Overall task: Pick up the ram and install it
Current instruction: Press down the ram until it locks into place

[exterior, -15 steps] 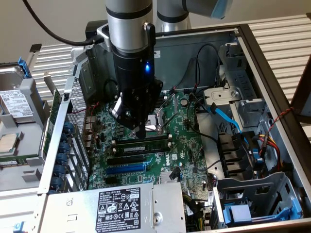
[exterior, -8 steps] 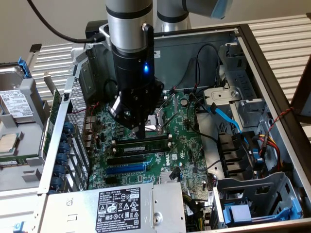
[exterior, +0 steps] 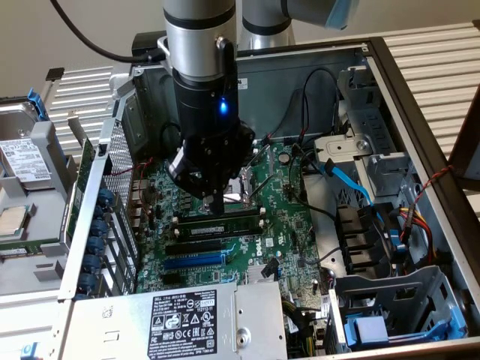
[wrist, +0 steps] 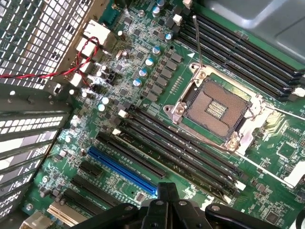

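The ram [exterior: 217, 223], a long green stick with black chips, stands on edge in a black memory slot on the motherboard [exterior: 289, 217], below the CPU socket [exterior: 246, 189]. My gripper [exterior: 217, 204] hangs straight down over the stick's middle. Its fingers are shut together into one tip just above the stick's top edge, and I cannot tell whether they touch it. Nothing is held between them. In the wrist view the shut gripper [wrist: 167, 190] sits over the row of long black slots [wrist: 190, 155] beside the bare CPU socket [wrist: 217, 107].
A blue slot [exterior: 193, 261] and more black slots lie below the ram. The power supply [exterior: 187, 319] sits at the case's near edge. Drive cages and cables [exterior: 375, 225] crowd the exterior view's right. A perforated case wall [wrist: 43, 33] and a hard drive [exterior: 22, 161] stand on its left.
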Robot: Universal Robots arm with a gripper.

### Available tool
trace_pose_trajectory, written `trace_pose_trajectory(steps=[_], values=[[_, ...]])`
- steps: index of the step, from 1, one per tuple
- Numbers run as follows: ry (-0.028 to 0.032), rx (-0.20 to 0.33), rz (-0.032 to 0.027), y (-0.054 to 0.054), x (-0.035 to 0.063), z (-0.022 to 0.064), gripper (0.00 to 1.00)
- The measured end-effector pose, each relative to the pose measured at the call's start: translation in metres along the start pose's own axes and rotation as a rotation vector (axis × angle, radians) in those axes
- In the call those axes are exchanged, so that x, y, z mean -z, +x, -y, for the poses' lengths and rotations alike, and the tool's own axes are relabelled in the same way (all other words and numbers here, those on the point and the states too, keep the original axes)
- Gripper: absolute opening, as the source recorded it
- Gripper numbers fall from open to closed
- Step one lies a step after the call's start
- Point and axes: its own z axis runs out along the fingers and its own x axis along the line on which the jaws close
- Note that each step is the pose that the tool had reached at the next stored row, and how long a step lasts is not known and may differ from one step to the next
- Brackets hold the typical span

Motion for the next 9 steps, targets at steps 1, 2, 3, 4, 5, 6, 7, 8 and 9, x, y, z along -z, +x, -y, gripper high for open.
trace_pose_trajectory(steps=[1, 2, 3, 4, 5, 6, 7, 8, 9], values=[[0.0001, -0.011, 0.0011, 0.0, 0.0, 0.0, 0.11], [0.0004, -0.022, 0.0023, 0.0, 0.0, 0.0, 0.11], [0.0015, -0.031, 0.0047, 0.0001, 0.0, 0.0, 0.11], [0.0033, -0.038, 0.0086, 0.0001, 0.0, 0.0, 0.11], [0.0056, -0.046, 0.0137, 0.0001, -0.0001, 0.0, 0.11], [0.0078, -0.053, 0.018, 0.0, 0.0, 0.0, 0.11], [0.0095, -0.06, 0.0219, 0.0001, 0.0, 0.0, 0.11], [0.0103, -0.069, 0.0239, 0.0, -0.0001, 0.0, 0.11], [0.0104, -0.08, 0.0249, -0.0001, -0.0001, 0.0, 0.11]])
